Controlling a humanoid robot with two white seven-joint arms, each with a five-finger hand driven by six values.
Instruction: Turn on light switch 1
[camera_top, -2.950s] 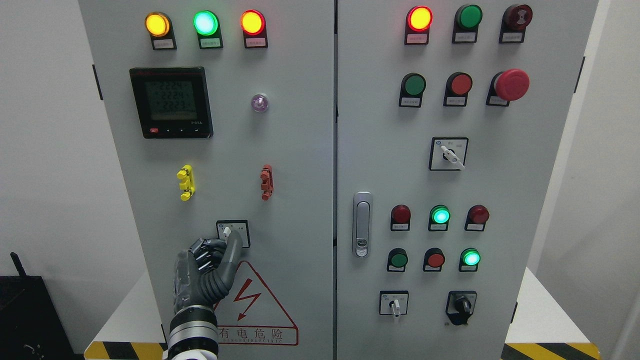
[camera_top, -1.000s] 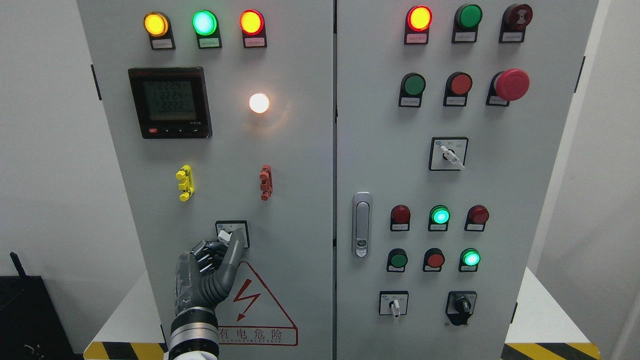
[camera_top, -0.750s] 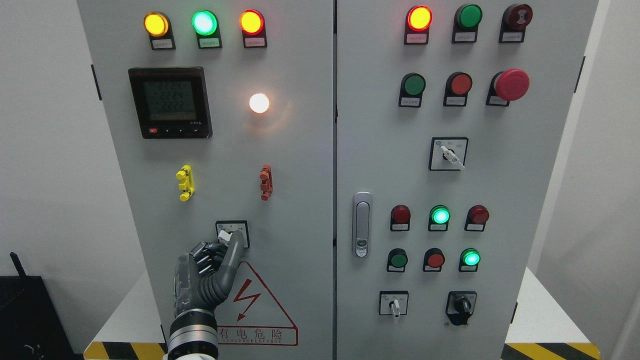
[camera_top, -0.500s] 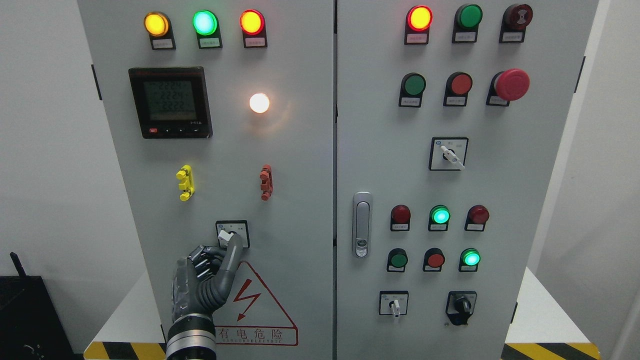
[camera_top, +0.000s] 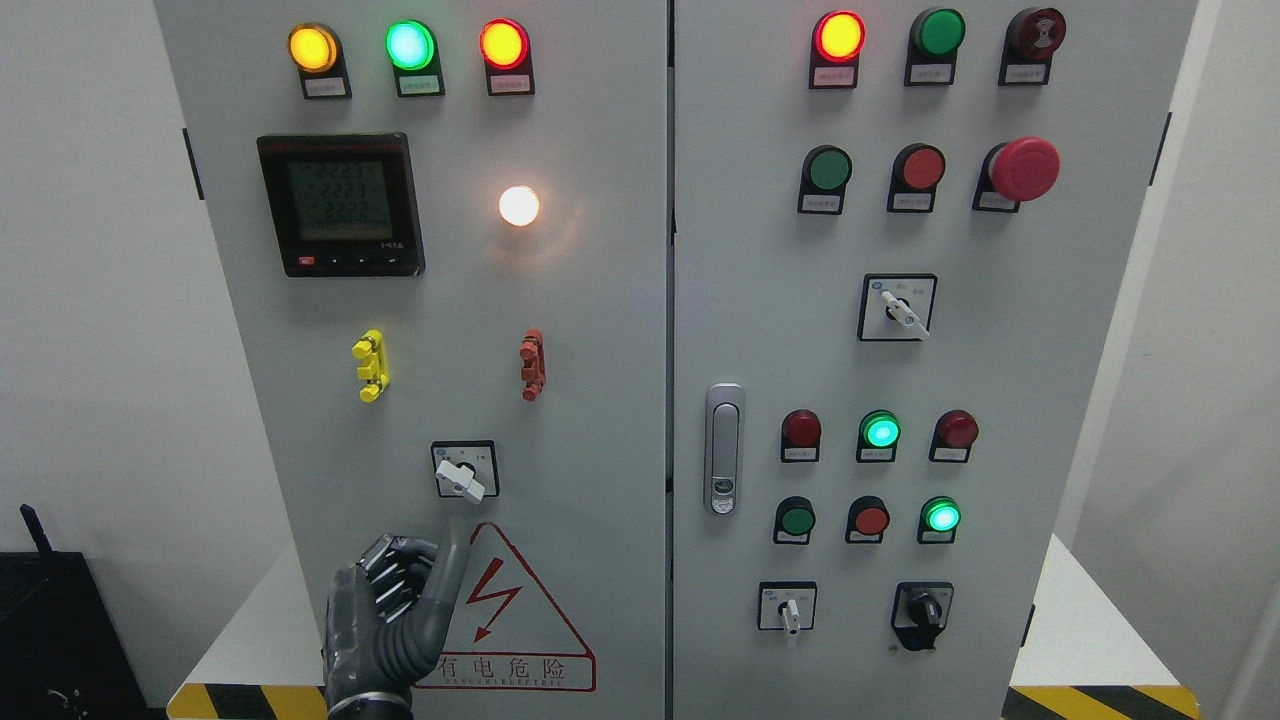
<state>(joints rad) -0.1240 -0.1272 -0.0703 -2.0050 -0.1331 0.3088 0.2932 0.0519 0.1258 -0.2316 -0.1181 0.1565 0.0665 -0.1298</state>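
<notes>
Light switch 1 (camera_top: 463, 471), low on left cabinet door (camera_top: 600, 330), now uncovered, white lever slanted down-right; lamp (camera_top: 519, 206) above it lit, unlike three seconds ago, so task judged done. Left hand (camera_top: 395, 610) dropped below switch, apart from it, thumb out, fingers curled, holding nothing. Bare panel all round switch, warning triangle (camera_top: 505, 610) just beneath.

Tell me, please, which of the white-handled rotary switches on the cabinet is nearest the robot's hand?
The rotary switch on the left door, just above the left hand and the warning triangle; the other two sit on the right door.
</notes>
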